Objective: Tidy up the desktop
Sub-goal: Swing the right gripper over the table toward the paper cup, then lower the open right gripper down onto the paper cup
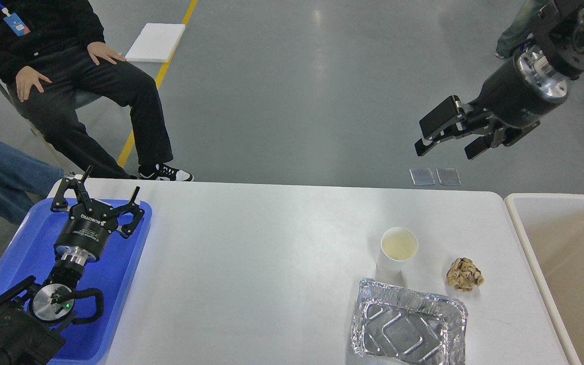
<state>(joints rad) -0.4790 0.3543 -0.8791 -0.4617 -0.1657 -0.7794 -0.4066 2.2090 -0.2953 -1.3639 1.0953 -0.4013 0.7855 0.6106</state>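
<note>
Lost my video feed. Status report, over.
Left gripper open over blue tray, right gripper open, raised. Desktop holds cup, foil tray, crumpled paper. Nothing blocking.

Smooth, faintly glossy white desktop (pixel 271 263). Below the right claw (pixel 449 137): crinkled shiny foil tray (pixel 408 329), matt paper cup (pixel 397 249), crumpled brown paper wad (pixel 465 274) (rough-looking). Under the left claw (pixel 100 200): glossy blue plastic tray (pixel 114 284).

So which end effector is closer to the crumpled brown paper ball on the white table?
Right. The right end effector hangs open above and beyond the crumpled brown paper ball, past the table's far edge. The left end effector is open over the blue plastic tray, far across the table.
</note>
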